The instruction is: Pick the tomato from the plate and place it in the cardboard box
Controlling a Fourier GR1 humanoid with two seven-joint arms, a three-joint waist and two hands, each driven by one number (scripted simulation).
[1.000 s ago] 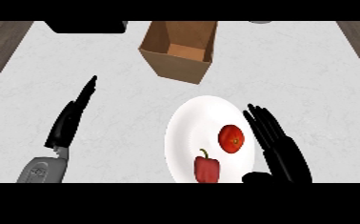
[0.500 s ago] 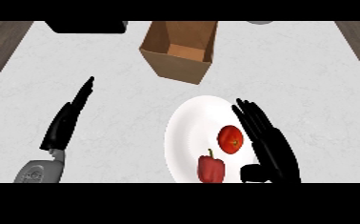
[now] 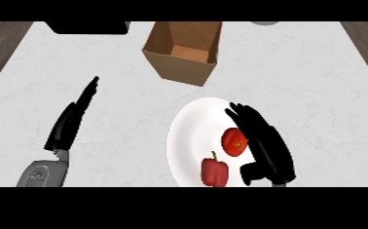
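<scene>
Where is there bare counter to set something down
Bare counter lies between the left hand and the plate, and right of the cardboard box. The plate is crowded: tomato, red pepper, right hand.

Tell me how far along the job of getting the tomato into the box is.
Nothing is finished yet: the tomato lies on the plate beside a red pepper. In hand: the right robot hand is over the plate, fingers slightly bent, right next to the tomato but not curled round it. Left: grasping, lifting, and carrying it to the open box. The left robot hand rests on the counter.
</scene>
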